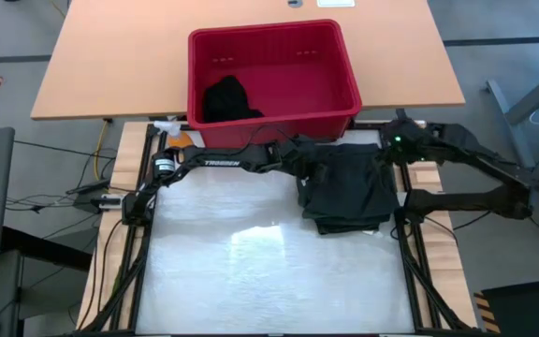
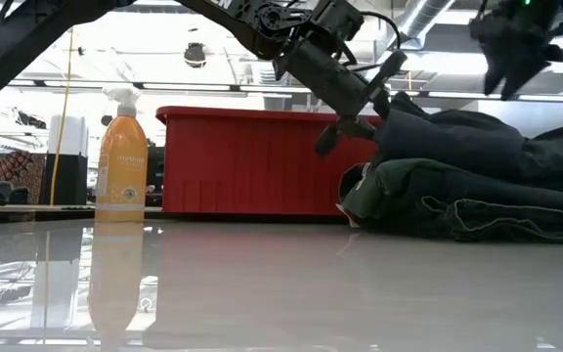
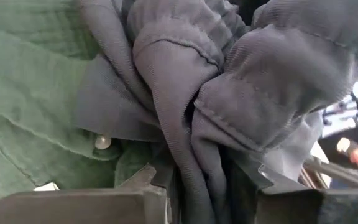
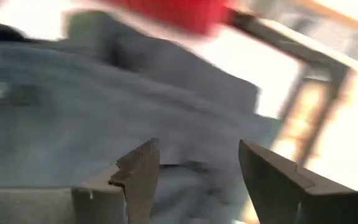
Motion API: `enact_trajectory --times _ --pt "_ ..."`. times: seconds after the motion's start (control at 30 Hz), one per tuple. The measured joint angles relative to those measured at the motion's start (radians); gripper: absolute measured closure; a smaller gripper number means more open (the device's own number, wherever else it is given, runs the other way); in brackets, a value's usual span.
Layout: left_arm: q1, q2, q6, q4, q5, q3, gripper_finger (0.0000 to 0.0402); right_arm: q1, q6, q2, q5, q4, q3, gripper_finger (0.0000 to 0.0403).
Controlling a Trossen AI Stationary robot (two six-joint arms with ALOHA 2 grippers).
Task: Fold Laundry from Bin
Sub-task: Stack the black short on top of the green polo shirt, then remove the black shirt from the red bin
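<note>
Left wrist view shows my left gripper (image 3: 201,186) pinching a charcoal fold (image 3: 191,124) beside the bin (image 1: 274,70) to flatten it, right gripper (image 4: 197,168) agape, empty.

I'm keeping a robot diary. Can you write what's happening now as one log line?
left gripper: fingers around dark garment fold | right gripper: open, above pile | folded pile: on table | red bin: one dark garment left

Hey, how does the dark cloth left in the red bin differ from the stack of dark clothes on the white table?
The small black crumpled garment lies alone, bunched, inside the red plastic bin; the flat stack of charcoal and olive-green clothes is larger, layered and lies on the white table. The left gripper is at the stack's edge, with a fold of it between its fingers; nothing touches the crumpled garment. Both are soft, dark fabric.
</note>
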Motion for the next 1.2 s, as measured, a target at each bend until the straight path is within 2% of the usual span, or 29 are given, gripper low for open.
enact_trajectory --times 0.1,0.23,0.33,0.57,0.7,0.9,0.97,1.07,1.2 --pt "0.020 0.000 0.029 -0.021 0.048 0.021 0.0310 0.068 0.003 -0.044 -0.072 0.144 -0.057 0.0156" --pt "0.040 -0.001 0.088 -0.072 0.096 0.064 0.0296 0.166 0.028 -0.088 -0.075 0.338 -0.182 0.0155" --pt "0.045 -0.003 0.142 -0.123 0.096 0.101 0.0292 0.223 -0.013 -0.083 -0.073 0.500 -0.272 0.0158" --pt "0.053 -0.002 0.267 -0.393 0.059 0.206 0.0291 0.178 -0.080 0.026 0.018 0.590 -0.362 0.0182" --pt "0.050 -0.002 0.336 -0.591 -0.017 0.277 0.0291 0.125 -0.142 0.119 0.022 0.591 -0.368 0.0194" --pt "-0.009 -0.002 0.466 -0.774 -0.100 0.384 0.0291 0.096 -0.200 0.225 -0.014 0.632 -0.368 0.0207" --pt "-0.047 -0.003 0.497 -0.842 -0.170 0.406 0.0291 0.096 -0.222 0.235 -0.014 0.644 -0.367 0.0209" --pt "-0.105 -0.026 0.526 -0.942 -0.330 0.410 0.0291 0.096 -0.237 0.230 -0.016 0.628 -0.342 0.0212" --pt "-0.159 -0.078 0.550 -0.990 -0.510 0.411 0.0291 0.096 -0.253 0.196 -0.016 0.606 -0.287 0.0212"
